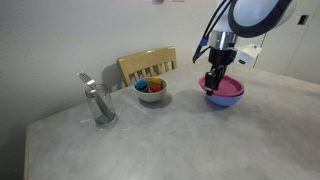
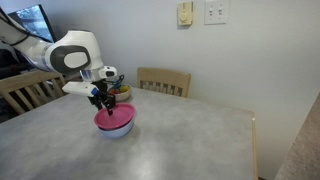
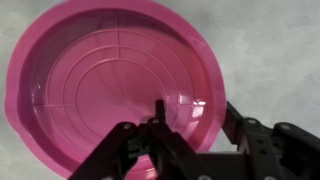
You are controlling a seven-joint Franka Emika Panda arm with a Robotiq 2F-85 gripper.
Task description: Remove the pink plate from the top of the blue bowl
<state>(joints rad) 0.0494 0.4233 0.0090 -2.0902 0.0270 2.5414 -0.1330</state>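
Nearest, at the bottom of the wrist view, the tool [image 3: 200, 135] has its jaws spread, apparently straddling the near rim of the pink plate [image 3: 110, 85]: one looks to be over the plate's shallow well, the other outside the rim above the grey tabletop [image 3: 275, 45]. Nothing is pinched yet, as far as I can tell. In both exterior views the plate [image 1: 228, 88] sits level on top of the blue bowl [image 1: 226, 101], covering its mouth, with the tool [image 1: 213, 82] low at one edge.

The step in hand looks like the grasp on the rim. To do it well, the jaws should drop only far enough to take the plate's lip and not the bowl's rim beneath, then close squarely. A thin plate held by one edge is likely to droop, so a slow, straight lift until it clears the bowl seems wise. If the bowl [image 2: 116, 131] starts to rise with the plate [image 2: 113, 119], it is better to stop.

Just beyond stands a white bowl [image 1: 151, 92] with colourful contents, and farther along a clear jar holding metal utensils [image 1: 98, 103]. The plate should be set down on bare tabletop well apart from both. A wooden chair [image 1: 147, 64] stands behind
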